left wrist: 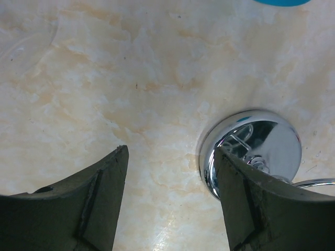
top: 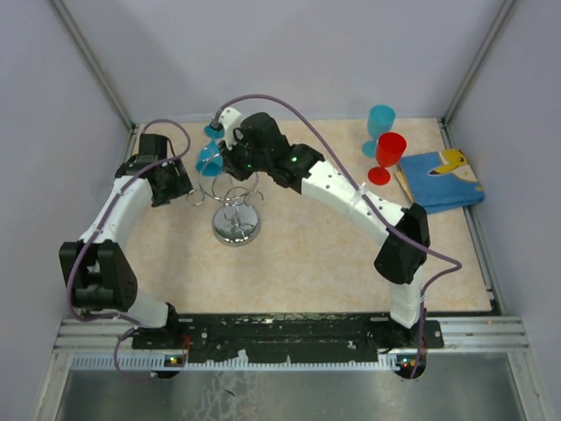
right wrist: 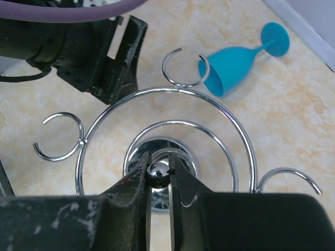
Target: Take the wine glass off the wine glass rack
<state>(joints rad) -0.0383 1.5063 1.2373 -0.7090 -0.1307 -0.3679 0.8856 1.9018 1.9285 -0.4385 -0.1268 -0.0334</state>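
Turquoise wine glass (right wrist: pixel 235 63) is lying sideways just beyond the wine glass rack (top: pixel 237 230), stem pointing away from your right gripper (right wrist: pixel 159 180), which is clamping the rack's knob (right wrist: pixel 157 171); your left gripper (left wrist: pixel 167 198) is hanging wide.

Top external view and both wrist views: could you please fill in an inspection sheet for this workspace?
Surface: beige marbled table.
Job's things: wine glass rack upright; blue wine glass on its side beside one loop, not hanging.
Clutter: second blue glass, red glass and blue cloth, far right.
Hands: right hand shut on the rack's top knob; left hand open beside the rack base.
Cables: purple cable over each arm.
Surroundings: plain grey walls.
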